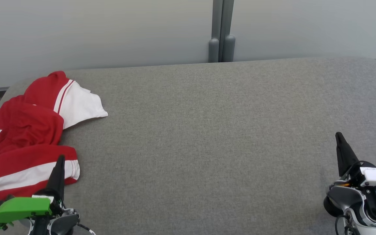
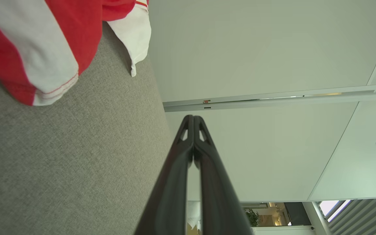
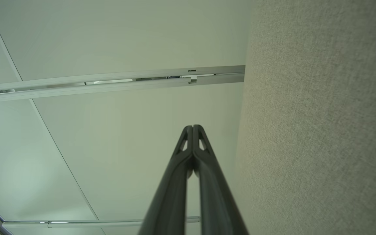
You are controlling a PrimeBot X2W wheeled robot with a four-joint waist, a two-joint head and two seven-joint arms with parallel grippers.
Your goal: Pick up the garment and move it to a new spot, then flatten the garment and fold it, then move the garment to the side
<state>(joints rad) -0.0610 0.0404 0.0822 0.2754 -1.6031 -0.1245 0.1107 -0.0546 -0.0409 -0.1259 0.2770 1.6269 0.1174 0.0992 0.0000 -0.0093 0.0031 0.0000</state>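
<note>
A crumpled red garment with white stripes and a white sleeve lies at the left end of the grey table. In the left wrist view the garment fills the upper left corner. My left gripper is shut and empty at the lower left, its tip just in front of the garment's near hem. The left gripper shows both fingers pressed together. At the lower right my right gripper is shut and empty, far from the garment. In its own view the right gripper has its fingers touching.
Pale wall panels stand behind the table, with a grey post at the back middle. The table's rounded corners lie at the back left and back right. Bare grey felt spans the middle and right of the table.
</note>
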